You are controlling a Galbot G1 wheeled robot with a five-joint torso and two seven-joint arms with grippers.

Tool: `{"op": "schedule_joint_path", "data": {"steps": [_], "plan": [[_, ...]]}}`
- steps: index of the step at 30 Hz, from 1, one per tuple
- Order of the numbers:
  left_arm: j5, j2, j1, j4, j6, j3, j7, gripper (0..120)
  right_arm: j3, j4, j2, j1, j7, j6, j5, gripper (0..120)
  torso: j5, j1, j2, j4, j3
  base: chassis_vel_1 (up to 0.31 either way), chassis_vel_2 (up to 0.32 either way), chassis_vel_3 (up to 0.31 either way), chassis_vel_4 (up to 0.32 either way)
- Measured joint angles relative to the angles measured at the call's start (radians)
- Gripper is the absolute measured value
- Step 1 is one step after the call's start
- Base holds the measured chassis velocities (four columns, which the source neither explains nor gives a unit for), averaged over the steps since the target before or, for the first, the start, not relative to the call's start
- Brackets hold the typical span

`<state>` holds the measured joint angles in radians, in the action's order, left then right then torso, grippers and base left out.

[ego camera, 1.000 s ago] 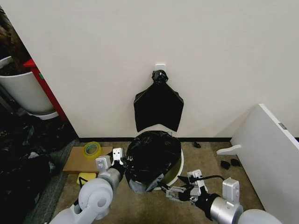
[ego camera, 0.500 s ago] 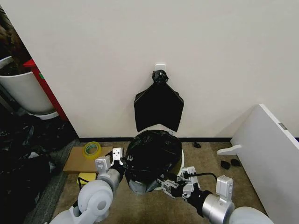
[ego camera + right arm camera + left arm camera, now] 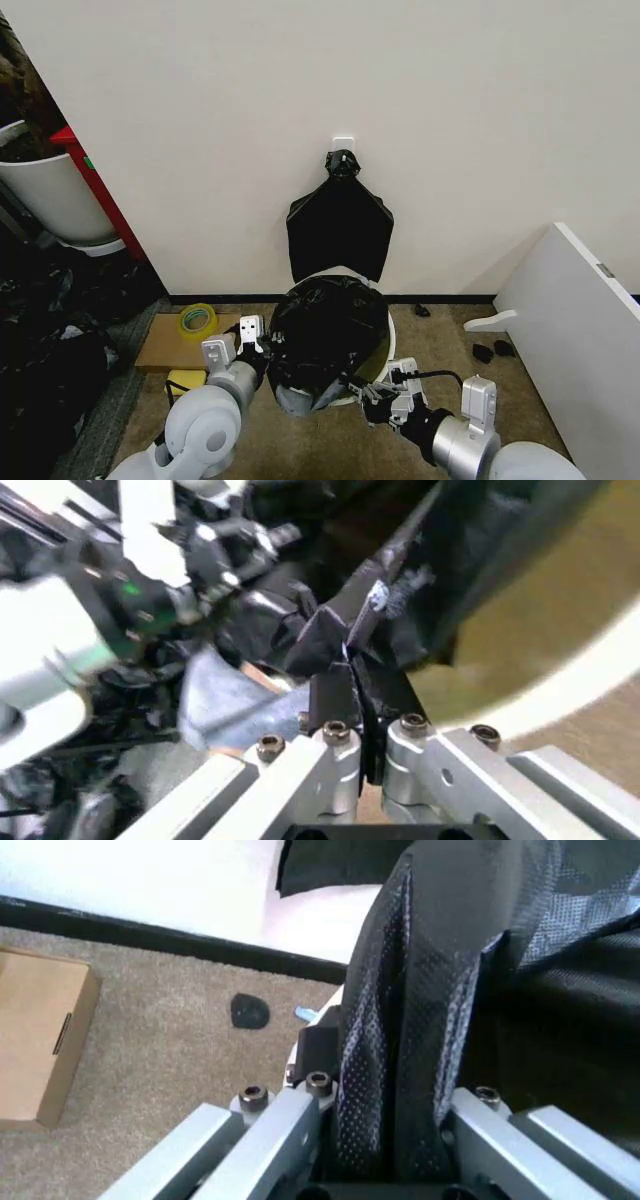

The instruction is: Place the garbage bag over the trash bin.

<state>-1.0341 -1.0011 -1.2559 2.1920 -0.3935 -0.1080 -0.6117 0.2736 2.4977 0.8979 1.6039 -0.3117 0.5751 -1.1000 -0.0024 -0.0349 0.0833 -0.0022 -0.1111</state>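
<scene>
Status: the garbage bag [image 3: 325, 335] sits as a crumpled mound on top of the trash bin [image 3: 378, 372], partly draped. Bin rim and a yellowish-green stretch of the inner wall are exposed on the side nearest the right gripper [image 3: 372, 404]. Judged partway: the film covers the mouth but is not pulled down round the rim. Left to do: spread the edge and seat it over the whole rim.

Left gripper [image 3: 252, 345]: at the bag's left flank, jaws pinching a thick vertical fold of film between them, as the left wrist view shows [image 3: 395, 1087]. Bin wall lies just behind the pinched fold.

Right gripper: low at the bin's front right, jaws pressed nearly together on a thin edge of the film [image 3: 345, 641]; the curved bin rim [image 3: 560, 686] lies just beyond the fingertips. The grip looks real, though the view is cluttered.

Materials: bag is thin glossy black plastic, heavily wrinkled, finely dotted under close light. Bin is smooth, rigid, round white plastic with a rolled rim. Floor is short-pile tan carpet [image 3: 150, 1057].
</scene>
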Motion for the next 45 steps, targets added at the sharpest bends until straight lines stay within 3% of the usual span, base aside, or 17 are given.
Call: {"op": "schedule_joint_path", "data": {"steps": [7, 18, 30, 38, 41, 44, 45], "plan": [[-0.06, 0.002, 0.011, -0.021, 0.018, -0.01, -0.027, 1, 0.03, 0.001, -0.037, 0.066, -0.06, 0.009, 0.02, 0, -0.0002, 0.0, 0.0, -0.0002, 0.0, 0.0, 0.0, 0.0, 0.0], [-0.099, -0.005, 0.014, -0.029, 0.079, -0.012, -0.067, 1, 0.005, -0.007, -0.029, 0.049, -0.117, 0.077, 0.035, 0, -0.0002, 0.0, 0.0, 0.0, 0.0, 0.0, 0.0, 0.0, 0.0], [-0.159, 0.01, 0.009, 0.016, 0.052, -0.016, -0.094, 1, -0.024, -0.073, -0.02, 0.007, -0.159, 0.126, 0.12, 0, 0.0, 0.0, 0.0, 0.0, 0.0, 0.0, 0.0, 0.0, 0.0], [-0.134, 0.007, 0.008, 0.007, 0.051, -0.011, -0.099, 1, -0.032, -0.069, -0.021, 0.016, -0.129, 0.115, 0.197, 0, 0.0, 0.0, 0.0, -0.0001, 0.0, 0.0, 0.0, 0.0, 0.0], [-0.126, 0.006, 0.008, 0.002, 0.051, -0.011, -0.1, 1, -0.031, -0.061, -0.023, 0.022, -0.121, 0.111, 0.216, 8, -0.0001, 0.0, 0.0, 0.0, 0.0, 0.0, 0.0, 0.0, 0.0], [-0.096, 0.002, 0.014, -0.016, 0.058, -0.008, -0.106, 0, -0.012, -0.015, -0.04, 0.047, -0.111, 0.107, 0.266, 26, -0.0001, 0.0, 0.0, 0.0, 0.0, 0.0, 0.0, 0.0, 0.0], [-0.096, 0.002, 0.014, -0.016, 0.058, -0.008, -0.106, 0, -0.012, -0.015, -0.04, 0.047, -0.111, 0.107, 0.266, 26, -0.0001, 0.0, 0.0, 0.0, 0.0, 0.0, 0.0, 0.0, 0.0]]}}
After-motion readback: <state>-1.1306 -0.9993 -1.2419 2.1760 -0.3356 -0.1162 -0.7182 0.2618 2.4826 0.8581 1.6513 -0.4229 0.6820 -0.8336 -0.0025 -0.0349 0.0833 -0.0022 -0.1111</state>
